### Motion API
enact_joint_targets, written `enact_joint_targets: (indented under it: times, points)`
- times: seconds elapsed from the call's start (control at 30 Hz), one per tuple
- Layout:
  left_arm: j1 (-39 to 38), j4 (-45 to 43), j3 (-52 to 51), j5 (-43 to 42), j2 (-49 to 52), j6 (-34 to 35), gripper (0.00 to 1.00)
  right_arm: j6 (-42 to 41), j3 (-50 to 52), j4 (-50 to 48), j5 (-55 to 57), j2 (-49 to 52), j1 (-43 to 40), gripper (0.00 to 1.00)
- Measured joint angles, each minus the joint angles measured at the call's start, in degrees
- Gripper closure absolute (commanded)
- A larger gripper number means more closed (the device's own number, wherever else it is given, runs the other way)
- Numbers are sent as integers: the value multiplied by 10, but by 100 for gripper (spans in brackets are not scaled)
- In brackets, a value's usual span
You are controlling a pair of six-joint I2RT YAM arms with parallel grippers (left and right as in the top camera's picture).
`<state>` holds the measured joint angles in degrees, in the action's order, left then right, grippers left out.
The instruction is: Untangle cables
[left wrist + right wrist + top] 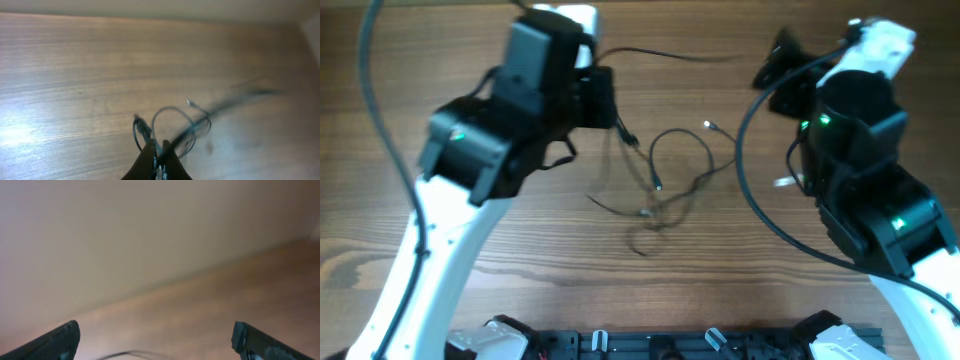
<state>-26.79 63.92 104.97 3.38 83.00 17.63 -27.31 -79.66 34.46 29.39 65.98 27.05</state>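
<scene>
Left fingers point(146, 161) pinch cables point(220, 106) between tips; right fingers point(60, 340) spread.

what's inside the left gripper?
The left gripper is shut on a thin black cable, which trails off across the wooden table. The pinched stretch itself is hidden between the fingers.
</scene>
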Motion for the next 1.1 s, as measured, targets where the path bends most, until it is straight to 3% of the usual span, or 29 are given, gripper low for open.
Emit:
enact_joint_targets:
  times: [0.17,0.27,0.47,0.6,0.8,1.1]
  points:
    - [66,-14,0,2,-35,51,96,-16,0,106,-154,50,0,0]
    - [107,-34,0,-1,-61,85,96,4,0,119,-273,103,-1,0]
    - [147,-80,0,-67,-90,154,96,42,1,-9,-544,191,-1,0]
    - [148,-90,0,-100,-91,177,96,-18,2,-110,-683,201,1,0]
    - [148,-158,0,-107,-88,187,96,-87,2,-204,-744,202,44,0]
    - [148,-203,0,-75,-44,188,96,-14,2,-230,-737,213,84,0]
